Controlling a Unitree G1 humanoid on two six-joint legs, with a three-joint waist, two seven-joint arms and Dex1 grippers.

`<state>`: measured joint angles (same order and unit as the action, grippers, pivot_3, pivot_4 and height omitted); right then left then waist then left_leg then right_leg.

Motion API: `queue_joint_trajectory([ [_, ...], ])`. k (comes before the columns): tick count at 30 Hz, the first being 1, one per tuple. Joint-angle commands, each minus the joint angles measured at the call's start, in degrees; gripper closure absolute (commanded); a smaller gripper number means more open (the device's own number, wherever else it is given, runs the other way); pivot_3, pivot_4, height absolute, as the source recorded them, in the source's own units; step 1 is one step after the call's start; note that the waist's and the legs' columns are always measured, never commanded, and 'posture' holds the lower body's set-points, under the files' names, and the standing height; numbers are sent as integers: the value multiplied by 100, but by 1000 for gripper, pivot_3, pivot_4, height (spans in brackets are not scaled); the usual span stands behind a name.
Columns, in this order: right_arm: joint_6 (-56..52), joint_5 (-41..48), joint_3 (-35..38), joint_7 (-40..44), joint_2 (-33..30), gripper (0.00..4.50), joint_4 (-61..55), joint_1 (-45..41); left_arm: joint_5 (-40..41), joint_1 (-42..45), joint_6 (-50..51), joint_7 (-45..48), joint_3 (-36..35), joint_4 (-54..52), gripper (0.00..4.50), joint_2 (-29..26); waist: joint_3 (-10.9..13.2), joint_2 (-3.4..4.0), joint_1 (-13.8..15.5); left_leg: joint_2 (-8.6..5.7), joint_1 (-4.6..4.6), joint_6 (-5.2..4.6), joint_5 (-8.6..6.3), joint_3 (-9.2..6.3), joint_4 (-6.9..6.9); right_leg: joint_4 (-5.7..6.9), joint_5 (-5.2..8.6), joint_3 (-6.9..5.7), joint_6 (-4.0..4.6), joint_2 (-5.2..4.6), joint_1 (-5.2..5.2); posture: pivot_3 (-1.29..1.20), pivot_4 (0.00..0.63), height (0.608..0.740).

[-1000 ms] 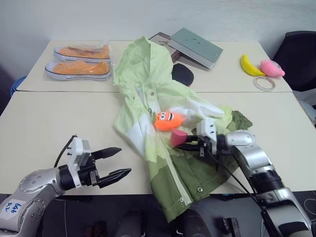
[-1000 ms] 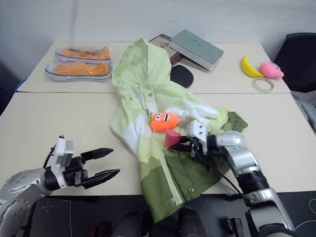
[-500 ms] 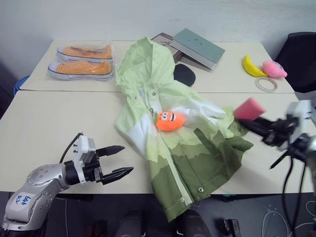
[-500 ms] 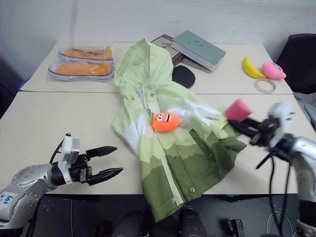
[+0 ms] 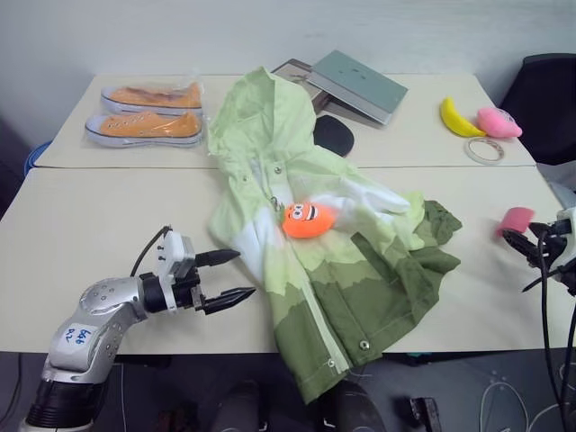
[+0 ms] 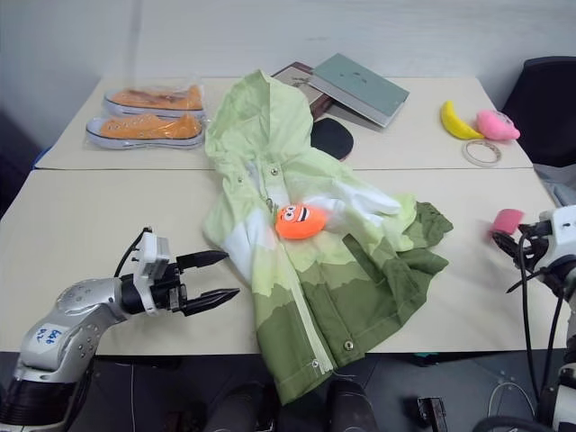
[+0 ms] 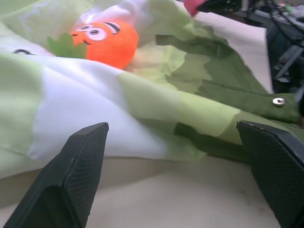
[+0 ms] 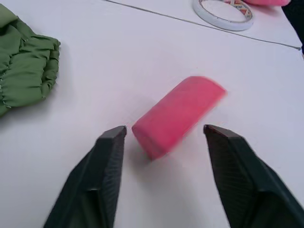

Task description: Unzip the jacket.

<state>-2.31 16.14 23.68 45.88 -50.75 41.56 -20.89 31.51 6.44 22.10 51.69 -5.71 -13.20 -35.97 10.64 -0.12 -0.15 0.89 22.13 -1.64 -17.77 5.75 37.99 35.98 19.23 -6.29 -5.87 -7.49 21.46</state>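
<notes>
The jacket lay spread on the counter, zipped, an orange toy on its chest. Right of the jacket, a pink block sat loose between the right end effector's spread fingers. The left end effector, fingers spread, was beside its left edge. Clearing was judged in hand; next, removing the toy.

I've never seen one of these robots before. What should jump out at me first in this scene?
The green-and-white jacket sprawled across the middle of the table, with an orange toy with cartoon eyes lying on it. The left hand hovers open near the jacket's edge. At the far right, the right hand is open around a pink block.
</notes>
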Motion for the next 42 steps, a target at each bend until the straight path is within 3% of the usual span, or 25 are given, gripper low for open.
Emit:
queue_joint_trajectory([
  [1,234,394,539,122,-36,518,-886,521,-203,-37,-237,-394,-223,30,0,155,0,0,36,-2,1,-1,0,-4,1,-1,-1,-1,-1,-3,-1,0,150,740],
  [3,547,879,960,320,150,39,-1836,875,-384,-65,-534,-516,-430,136,0,144,0,0,35,-4,7,-5,1,-5,1,-3,-6,0,-12,-4,-2,0,150,740],
  [5,584,1230,1010,661,270,39,-3045,1335,-893,-15,-1082,-566,-525,529,0,-84,2,4,25,-4,5,-6,2,-6,1,-12,-8,2,-15,-4,-2,0,150,740],
  [10,-137,1865,378,477,757,39,-5939,2373,-1817,641,-2184,-388,-180,1798,0,-514,1,6,16,9,-5,10,0,-9,-11,-6,-7,1,-13,8,2,0,150,740],
  [12,10,1656,-256,503,1063,39,-6753,2826,-2329,1393,-2851,-210,313,2563,0,-447,0,5,90,4,-2,8,-2,-10,-11,-5,-8,2,-14,1,2,0,150,740],
  [17,204,1313,-839,504,1435,39,-6803,3037,-3255,3278,-4136,-92,1227,4763,0,160,0,-7,273,-39,15,-30,-7,-10,7,1,-19,-21,-34,0,2,0,150,740],
  [23,268,1233,-826,611,1362,39,-6484,2815,-4137,4705,-5278,-206,1882,7187,0,592,-3,-26,172,-74,22,-82,-14,25,13,-18,-49,-28,-87,-14,3,0,150,740],
  [26,159,1373,-746,617,1386,0,-6484,2836,-4272,5236,-5162,-539,1878,8031,486,892,-3,-28,172,-76,21,-86,-12,22,15,-17,-50,-33,-89,-15,0,0,150,740],
  [28,136,1347,-756,622,1374,0,-6537,2921,-4398,5305,-5271,-347,1979,8285,1130,1043,-4,-30,170,-76,20,-90,-8,22,16,-14,-52,-32,-94,-18,0,0,150,740],
  [34,-392,1296,-900,734,1044,0,-6904,3518,-4005,4767,-4863,871,1765,8224,3106,1131,-17,-37,154,-79,15,-93,-8,18,19,-11,-53,-31,-95,-25,-8,0,150,740],
  [38,-922,1615,-746,667,922,0,-7109,3791,-3276,3438,-4009,1710,1492,6532,4419,729,-43,-23,50,-72,5,-86,-13,17,15,-12,-53,-25,-95,-22,-10,0,150,740],
  [42,-1494,1596,-307,374,741,0,-7029,4040,-2629,1598,-2630,1755,1331,3642,4463,108,-57,-8,-57,-47,-17,-71,-22,11,13,-23,-52,-19,-94,-26,-35,0,150,740],
])
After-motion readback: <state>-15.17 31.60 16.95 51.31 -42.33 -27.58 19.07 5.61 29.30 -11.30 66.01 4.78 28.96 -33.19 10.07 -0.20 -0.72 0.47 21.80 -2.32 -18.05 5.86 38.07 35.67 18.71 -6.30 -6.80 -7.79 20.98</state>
